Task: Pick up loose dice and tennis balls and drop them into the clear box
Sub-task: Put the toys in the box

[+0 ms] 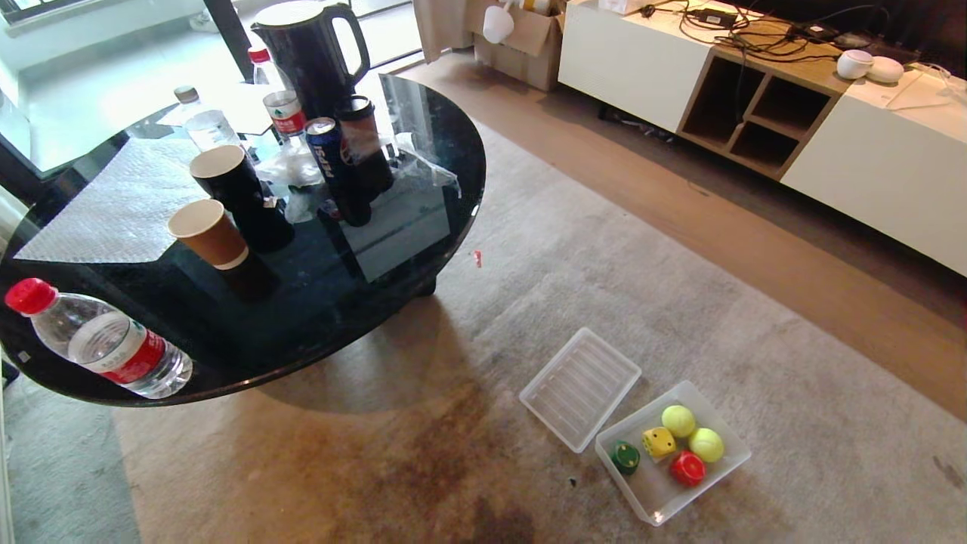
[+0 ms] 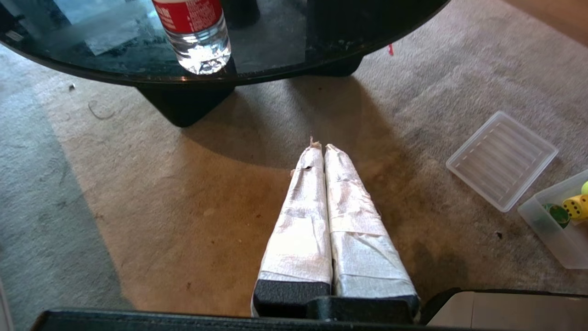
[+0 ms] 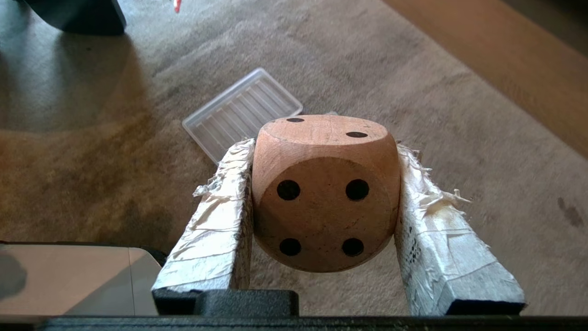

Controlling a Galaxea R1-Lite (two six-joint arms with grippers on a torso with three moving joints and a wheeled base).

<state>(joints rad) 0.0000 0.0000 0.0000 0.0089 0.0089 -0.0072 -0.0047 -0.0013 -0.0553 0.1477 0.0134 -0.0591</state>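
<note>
The clear box [image 1: 659, 499] stands on the carpet at the lower right of the head view. Inside it lie a green die [image 1: 625, 457], a yellow die [image 1: 659, 443], a red die [image 1: 687, 468] and two tennis balls [image 1: 678, 420] [image 1: 706, 445]. In the right wrist view my right gripper [image 3: 324, 145] is shut on a tan die [image 3: 325, 191], held above the carpet with its four-pip face towards the camera. My left gripper [image 2: 320, 146] hangs shut and empty over the carpet, with the box [image 2: 551, 239] off to its side. Neither gripper shows in the head view.
The flat ribbed lid [image 1: 580, 387] lies on the carpet right beside the box. A round black glass table [image 1: 227, 389] at the left carries bottles, cups, cans and a kettle [image 1: 310, 53]. A low white cabinet [image 1: 869, 166] runs along the far right.
</note>
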